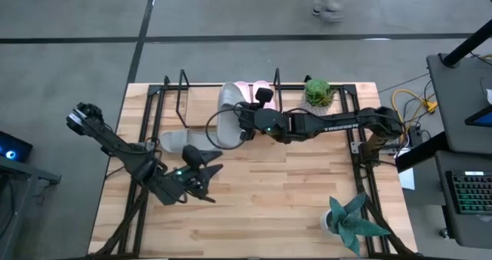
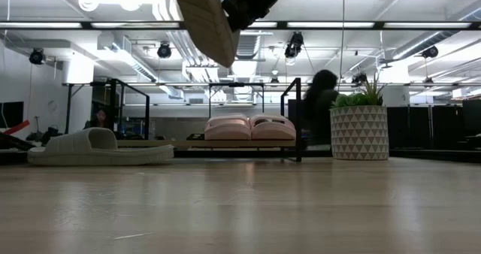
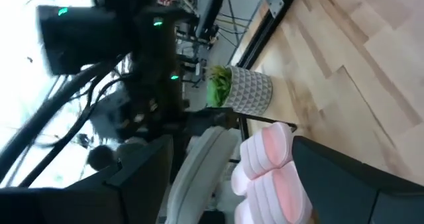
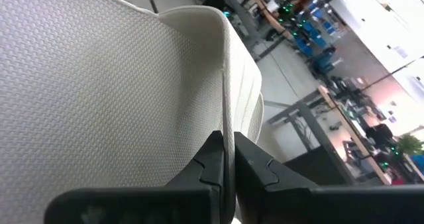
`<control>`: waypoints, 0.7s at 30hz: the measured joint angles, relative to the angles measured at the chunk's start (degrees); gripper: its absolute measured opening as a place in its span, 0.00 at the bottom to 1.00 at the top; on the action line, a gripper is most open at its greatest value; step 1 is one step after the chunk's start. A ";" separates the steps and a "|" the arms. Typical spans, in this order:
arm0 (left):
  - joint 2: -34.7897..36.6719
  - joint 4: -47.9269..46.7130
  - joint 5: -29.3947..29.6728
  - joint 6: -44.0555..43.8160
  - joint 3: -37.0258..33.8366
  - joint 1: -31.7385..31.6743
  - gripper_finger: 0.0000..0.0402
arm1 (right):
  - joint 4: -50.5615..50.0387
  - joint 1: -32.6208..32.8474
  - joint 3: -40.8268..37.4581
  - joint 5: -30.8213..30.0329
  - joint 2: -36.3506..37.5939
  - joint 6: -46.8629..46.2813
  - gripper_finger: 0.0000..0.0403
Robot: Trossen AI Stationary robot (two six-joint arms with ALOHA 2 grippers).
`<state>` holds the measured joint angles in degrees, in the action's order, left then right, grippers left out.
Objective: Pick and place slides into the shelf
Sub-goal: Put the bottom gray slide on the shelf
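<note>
In the high view my right gripper point(image 1: 244, 125) is shut on a grey-green slide point(image 1: 229, 115), held high above the table's middle, in front of the shelf point(image 1: 201, 98). The low view shows that slide point(image 2: 207, 21) tilted in the air. The other grey-green slide point(image 2: 98, 149) rests sole-down on the table at the left. The pink pair point(image 2: 252, 126) sits side by side on the shelf board point(image 2: 188, 143). My left gripper point(image 1: 209, 175) stands open nearer the front edge with nothing between its fingers, facing the shelf. My right gripper pinches the slide's strap at its edge point(image 4: 228, 128), one finger under the strap and one outside it. The fingers come nearly level from the table's right. The slide is lifted clear and hangs tilted, its sole point(image 2: 201, 25) turned down and to the left.
A plant in a patterned white pot point(image 1: 319, 93) stands at the shelf's right end. A second plant point(image 1: 352, 223) stands at the front right corner. Black metal frames point(image 1: 182, 87) rise from the shelf. A person point(image 2: 322, 107) sits beyond the table.
</note>
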<state>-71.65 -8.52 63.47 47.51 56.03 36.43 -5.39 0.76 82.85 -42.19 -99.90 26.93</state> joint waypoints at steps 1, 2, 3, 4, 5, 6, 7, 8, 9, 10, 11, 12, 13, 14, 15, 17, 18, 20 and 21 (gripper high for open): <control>-0.75 0.95 0.01 1.45 0.00 -0.23 0.73 | 0.16 -0.01 0.00 -0.05 0.00 -0.22 0.02; -1.49 2.32 -0.01 2.87 0.00 -0.57 0.73 | 0.28 0.02 0.00 -0.04 0.00 -0.57 0.02; -2.21 3.45 0.08 4.38 0.00 -0.96 0.73 | 0.28 0.06 0.00 0.00 0.00 -1.02 0.02; -2.86 4.56 0.53 5.94 0.00 -1.39 0.73 | 0.17 0.08 0.00 0.04 0.00 -1.40 0.02; -3.61 5.59 1.55 7.34 0.00 -1.73 0.73 | 0.09 0.12 0.00 0.08 0.00 -1.72 0.02; -4.35 6.52 3.02 8.91 0.00 -2.13 0.73 | 0.01 0.12 0.00 0.11 0.00 -2.02 0.02; -5.04 7.38 4.39 10.25 0.04 -2.54 0.73 | -0.02 0.12 0.00 0.11 0.00 -2.18 0.02; -5.73 8.14 5.75 11.59 0.24 -2.97 0.73 | -0.03 0.09 0.00 0.11 0.00 -2.35 0.02; -6.25 8.52 6.57 12.65 0.54 -3.34 0.73 | -0.02 0.08 0.00 0.11 0.00 -2.39 0.02; -6.65 8.53 7.16 13.21 0.83 -3.68 0.73 | 0.01 0.08 0.00 0.11 0.00 -2.36 0.02; -7.17 8.56 7.59 13.83 1.26 -4.17 0.73 | 0.05 0.08 0.00 0.08 0.00 -2.38 0.02; -7.70 8.61 7.75 14.30 1.70 -4.62 0.73 | 0.07 0.08 0.00 0.08 0.00 -2.38 0.02; -8.26 8.60 8.38 14.74 2.14 -5.03 0.73 | 0.00 0.08 0.00 0.08 0.00 -2.38 0.02; -8.79 8.53 9.29 15.28 2.53 -5.43 0.73 | -0.05 0.08 0.00 0.11 0.00 -2.37 0.02; -9.35 8.48 10.01 15.93 2.98 -5.84 0.73 | -0.17 0.08 0.00 0.11 0.00 -2.36 0.02; -10.24 8.55 10.47 17.23 3.71 -6.73 0.73 | -0.20 0.09 0.00 0.12 -0.04 -2.36 0.02; -10.59 8.49 10.56 17.64 3.96 -7.11 0.73 | -0.22 0.10 0.00 0.12 -0.04 -2.36 0.02; -11.19 8.58 10.64 17.86 4.26 -8.00 0.72 | -0.40 0.08 0.00 0.11 -0.05 -2.35 0.02; -11.43 8.53 10.82 17.86 4.26 -8.37 0.71 | -0.41 0.08 0.00 0.11 -0.06 -2.31 0.02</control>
<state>-83.08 0.01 74.29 65.36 60.29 28.06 -5.80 0.84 82.85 -42.09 -99.95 24.62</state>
